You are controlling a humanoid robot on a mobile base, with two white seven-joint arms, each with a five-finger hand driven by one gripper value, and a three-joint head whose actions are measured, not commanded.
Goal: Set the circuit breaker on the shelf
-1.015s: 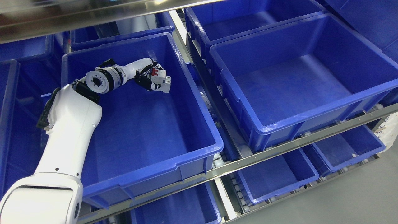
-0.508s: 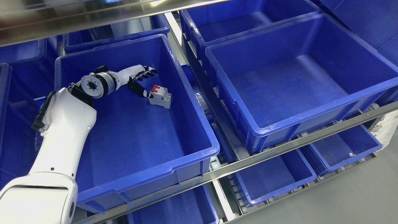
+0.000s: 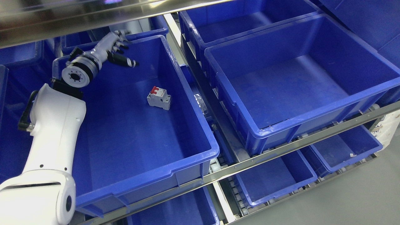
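Head view: circuit breaker [image 3: 159, 98] lies in blue bin [image 3: 187, 131].

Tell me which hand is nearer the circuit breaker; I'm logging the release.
Left. The left hand hangs open above and to the upper left of the circuit breaker, clear of it, over the blue bin. The right hand is out of view.

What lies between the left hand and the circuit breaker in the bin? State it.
Nothing but bare blue bin floor. In the head view the left hand hangs open near the bin's far wall, apart from the circuit breaker.
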